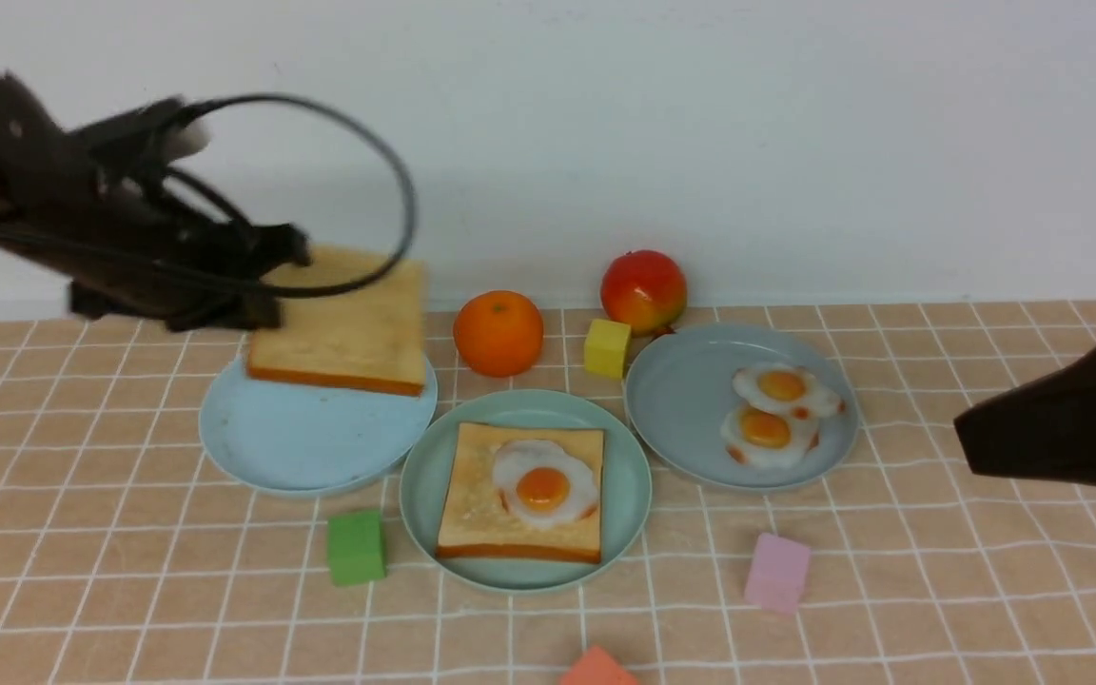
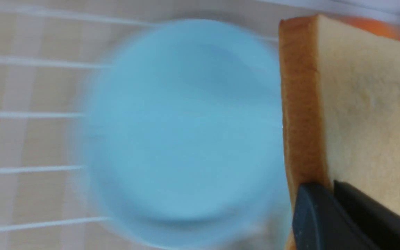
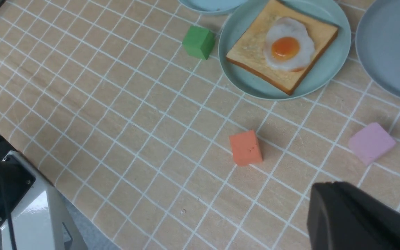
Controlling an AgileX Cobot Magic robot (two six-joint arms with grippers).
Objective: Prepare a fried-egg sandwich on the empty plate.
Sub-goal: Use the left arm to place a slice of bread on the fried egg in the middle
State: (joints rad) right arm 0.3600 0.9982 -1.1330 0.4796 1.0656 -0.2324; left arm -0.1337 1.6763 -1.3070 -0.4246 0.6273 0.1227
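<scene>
Mint-green plate sits mid-scene on the checked cloth. One toast slice lies flat on it w/ a fried egg on top, yolk up, toward the slice's R half, uncovered.

Second toast slice is to the far L of the mint-green plate. It's held in the air, tilted, over the sky-blue plate and seems clear of it. L gripper is clamped on that slice's L edge. L wrist view, blurry, shows dark fingers pinching crust & face.

Sky-blue plate is just L of the mint-green plate & a bit behind, rims almost meeting. Grey-blue plate is just R & behind, carrying two more eggs that overlap.

Behind the mint-green plate are an orange & a yellow cube, w/ a red-yellow fruit further back. Green cube is just beside its near-L rim. Pink cube is near-R, a bit apart. Orange-red cube is nearer the robot than the plate, apart from it.

R gripper hangs over the cloth well R of the mint-green plate, beyond the grey-blue one. Only a dark wedge shows, the jaws are together.
</scene>
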